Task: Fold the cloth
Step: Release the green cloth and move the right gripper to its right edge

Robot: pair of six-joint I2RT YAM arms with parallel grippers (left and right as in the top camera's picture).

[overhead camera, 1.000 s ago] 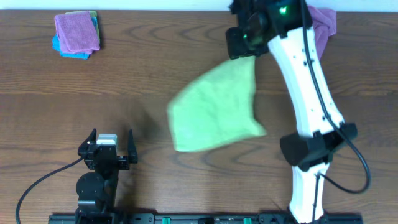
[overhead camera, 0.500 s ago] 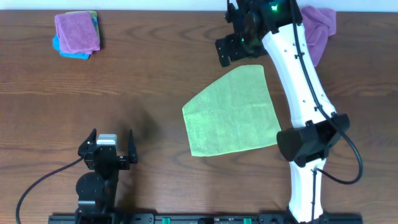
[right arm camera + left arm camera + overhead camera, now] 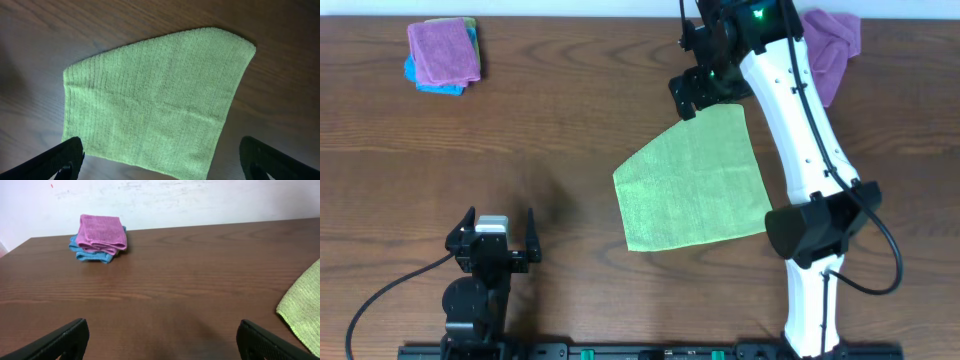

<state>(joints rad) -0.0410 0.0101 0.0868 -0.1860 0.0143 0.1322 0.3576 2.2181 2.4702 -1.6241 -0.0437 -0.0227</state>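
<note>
The lime-green cloth [image 3: 692, 182] lies flat and spread on the brown table, right of centre. It fills the right wrist view [image 3: 155, 95], and its edge shows at the right of the left wrist view [image 3: 305, 305]. My right gripper [image 3: 705, 88] is open and empty, hovering above the cloth's far corner; in its own view [image 3: 160, 162] the fingers straddle the cloth's near edge. My left gripper [image 3: 492, 240] is open and empty near the front left edge, well left of the cloth, over bare table [image 3: 160, 340].
A folded purple cloth [image 3: 443, 50] on a blue cloth [image 3: 438, 86] sits at the back left, also seen in the left wrist view [image 3: 102, 232]. Another purple cloth [image 3: 835, 45] lies at the back right behind my right arm [image 3: 800, 150].
The cloth has been let go and has dropped flat onto the table. My right gripper has opened and stays above the cloth's far corner. The left arm has not moved.
</note>
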